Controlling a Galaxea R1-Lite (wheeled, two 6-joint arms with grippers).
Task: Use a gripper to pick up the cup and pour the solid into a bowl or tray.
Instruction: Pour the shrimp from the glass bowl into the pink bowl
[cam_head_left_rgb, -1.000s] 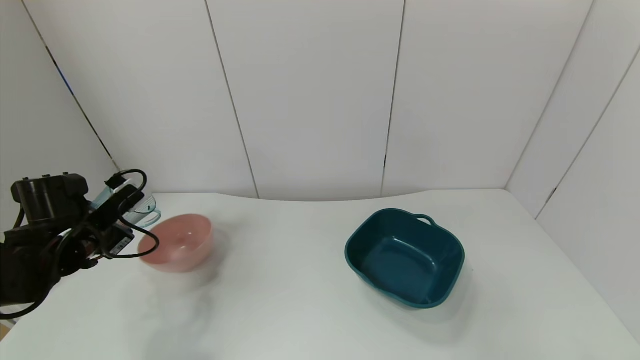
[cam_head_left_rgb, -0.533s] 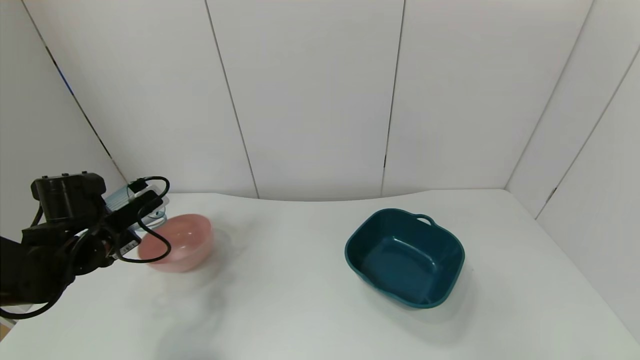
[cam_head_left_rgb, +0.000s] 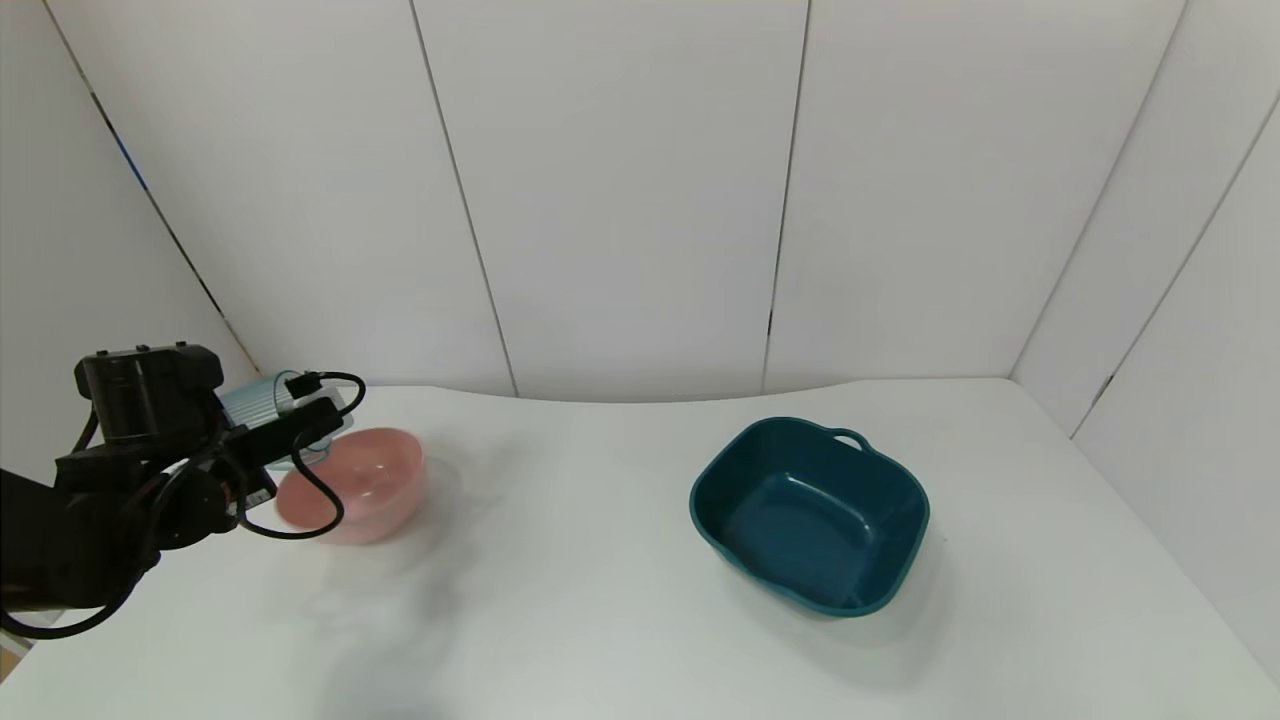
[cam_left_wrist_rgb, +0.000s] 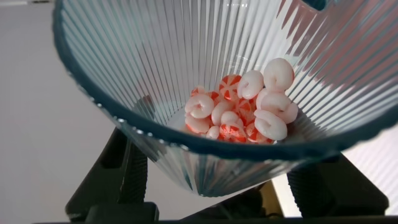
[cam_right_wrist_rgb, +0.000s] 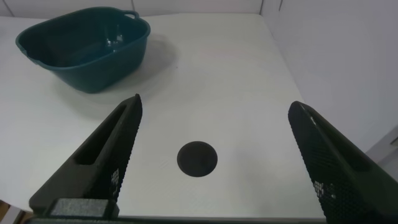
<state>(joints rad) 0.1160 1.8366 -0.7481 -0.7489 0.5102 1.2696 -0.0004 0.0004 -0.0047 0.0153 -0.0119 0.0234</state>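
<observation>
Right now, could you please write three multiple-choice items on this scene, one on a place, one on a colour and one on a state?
1. Where is the cup?
A. inside the teal basin
B. in the left gripper beside the pink bowl
C. lying on the table's right edge

2. What colour is the basin?
A. dark teal
B. yellow
C. white

3. Where are the candies now?
A. heaped in the pink bowl
B. scattered over the table
C. inside the cup

Answers: 1 B, the left gripper holds the cup by the bowl. 2 A, both views show it teal. 3 C, the left wrist view shows them heaped in the cup.
</observation>
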